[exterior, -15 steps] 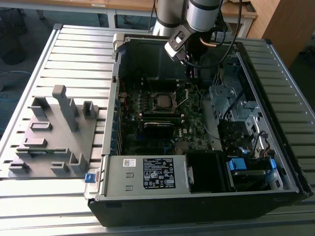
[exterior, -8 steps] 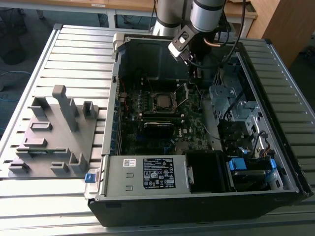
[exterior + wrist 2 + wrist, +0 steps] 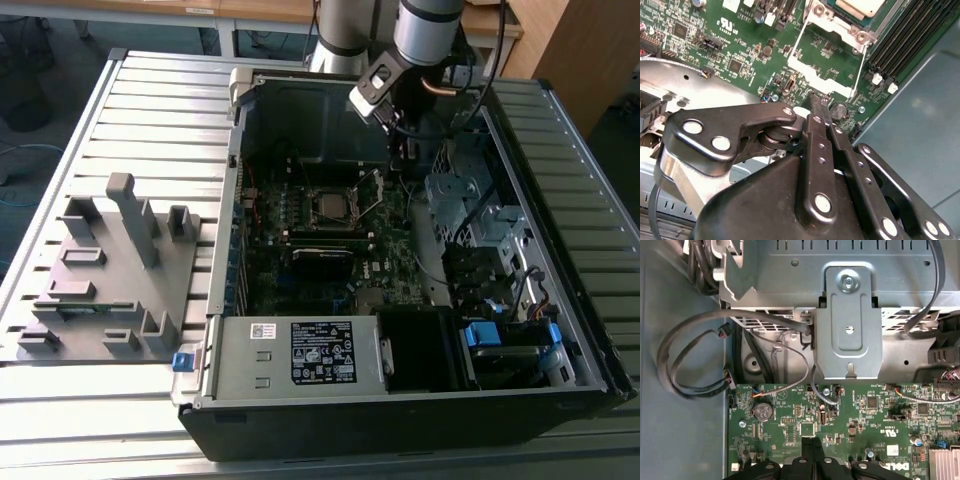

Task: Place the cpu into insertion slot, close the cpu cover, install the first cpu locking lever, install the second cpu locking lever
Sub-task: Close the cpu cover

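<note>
The cpu [image 3: 328,207] lies flat in the insertion slot [image 3: 330,222] on the green board, its pale metal top also visible in the second wrist view [image 3: 860,6]. The cpu cover [image 3: 371,190] is swung open beside the slot. In the second wrist view, green board shows through the window of the cpu cover [image 3: 815,76]. My gripper [image 3: 400,158] hangs low over the board just past the open cover. Its black fingers are pressed together with nothing between them in both wrist views [image 3: 815,98] [image 3: 811,441]. The tips sit close to the cover's far edge.
The open computer case [image 3: 225,300] lies on a slatted metal table. Long black memory slots [image 3: 905,40] run beside the socket. A metal bracket [image 3: 849,330], looped cables [image 3: 690,355] and a drive cage [image 3: 470,200] crowd the gripper. A grey fixture [image 3: 110,260] stands at the exterior view's left.
</note>
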### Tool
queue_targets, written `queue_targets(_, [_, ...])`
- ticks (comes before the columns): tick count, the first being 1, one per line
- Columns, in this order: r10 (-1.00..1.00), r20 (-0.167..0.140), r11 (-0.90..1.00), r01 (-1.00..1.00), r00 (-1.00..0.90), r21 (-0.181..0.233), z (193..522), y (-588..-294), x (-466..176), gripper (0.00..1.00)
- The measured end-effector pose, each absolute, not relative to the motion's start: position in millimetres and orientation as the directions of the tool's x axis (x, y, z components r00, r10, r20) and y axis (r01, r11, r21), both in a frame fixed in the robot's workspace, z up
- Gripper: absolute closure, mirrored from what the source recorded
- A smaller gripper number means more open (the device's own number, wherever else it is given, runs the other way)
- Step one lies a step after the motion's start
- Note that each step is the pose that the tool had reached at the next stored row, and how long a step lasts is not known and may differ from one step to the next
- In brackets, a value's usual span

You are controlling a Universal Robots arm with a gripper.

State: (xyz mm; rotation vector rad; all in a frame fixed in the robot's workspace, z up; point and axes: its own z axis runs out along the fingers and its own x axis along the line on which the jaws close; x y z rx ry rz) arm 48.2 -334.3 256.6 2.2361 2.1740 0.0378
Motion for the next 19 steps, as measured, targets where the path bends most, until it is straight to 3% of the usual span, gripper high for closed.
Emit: queue_targets(19, [0.999, 0.001, -0.044, 0.998, 0.044, 0.033, 243.8, -334.3, 51.0, 0.90])
